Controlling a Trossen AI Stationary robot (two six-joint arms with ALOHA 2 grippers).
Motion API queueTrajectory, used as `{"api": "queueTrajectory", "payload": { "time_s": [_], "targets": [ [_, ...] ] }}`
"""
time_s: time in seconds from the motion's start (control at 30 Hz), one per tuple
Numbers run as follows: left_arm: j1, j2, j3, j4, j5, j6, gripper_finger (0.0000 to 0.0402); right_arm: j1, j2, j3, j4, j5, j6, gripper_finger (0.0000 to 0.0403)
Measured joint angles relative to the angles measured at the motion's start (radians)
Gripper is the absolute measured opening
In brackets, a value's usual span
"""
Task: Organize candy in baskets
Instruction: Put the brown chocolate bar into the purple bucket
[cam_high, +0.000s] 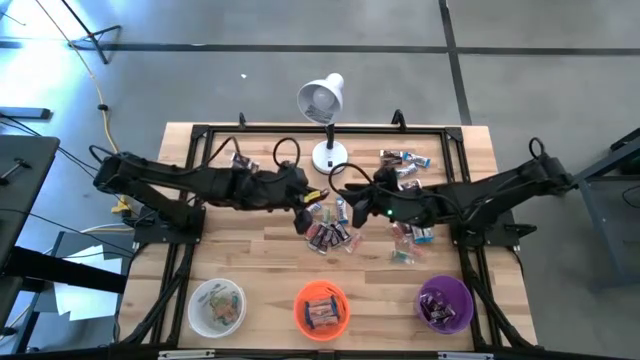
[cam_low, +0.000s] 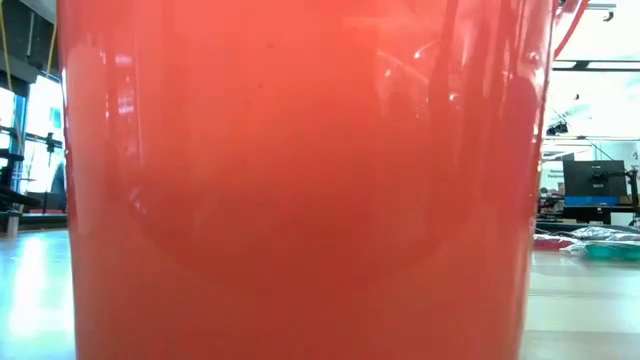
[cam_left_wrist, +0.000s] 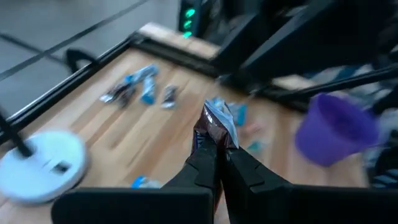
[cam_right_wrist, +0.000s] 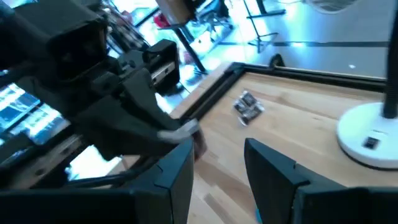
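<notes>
My left gripper (cam_high: 303, 216) is over the left edge of the candy pile (cam_high: 330, 232) at the table's middle, shut on a dark brown/red candy with a silver end (cam_left_wrist: 215, 126). My right gripper (cam_high: 352, 203) is just right of it, over the pile's far side, open and empty (cam_right_wrist: 217, 167). The white basket (cam_high: 217, 306), the orange basket (cam_high: 321, 309) and the purple basket (cam_high: 445, 304) stand in a row along the near edge, each holding some candy. The orange basket (cam_low: 300, 180) fills the low view. My left gripper pinches the dark brown/red candy between its two fingertips (cam_left_wrist: 210, 152), by the candy's lower end (cam_left_wrist: 209, 138). The candy sticks out beyond the fingertips, its silver end (cam_left_wrist: 222, 115) farthest out. It appears lifted clear of the table.
A white desk lamp (cam_high: 322, 99) stands on its round base (cam_high: 328, 155) at the far middle, close behind both grippers. More candies lie at the far right (cam_high: 405, 160), right of the pile (cam_high: 412, 235) and at the far left (cam_high: 240, 160). Black frame rails (cam_high: 300, 128) border the table.
</notes>
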Motion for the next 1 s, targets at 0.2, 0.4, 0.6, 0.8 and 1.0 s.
{"api": "queueTrajectory", "payload": {
  "time_s": [0.2, 0.4, 0.6, 0.8, 1.0],
  "targets": [
    [-0.022, -0.001, 0.045, 0.107, 0.018, 0.063, 0.0, 0.002, 0.005, 0.0, 0.1, -0.017, -0.085, 0.0138],
    [-0.001, -0.004, 0.05, 0.123, 0.006, 0.073, 0.0, 0.0, 0.005, 0.0, 0.209, -0.018, -0.208, 0.0138],
    [0.026, -0.006, 0.051, 0.124, 0.01, 0.08, 0.0, 0.0, 0.005, 0.0, 0.228, -0.016, -0.233, 0.0138],
    [0.052, -0.009, 0.048, 0.115, -0.01, 0.096, 0.0, 0.003, 0.004, 0.0, 0.249, -0.044, -0.233, 0.0138],
    [0.062, -0.01, 0.048, 0.113, -0.005, 0.097, 0.0, 0.002, 0.003, 0.0, 0.245, -0.031, -0.24, 0.0138]
  ]
}}
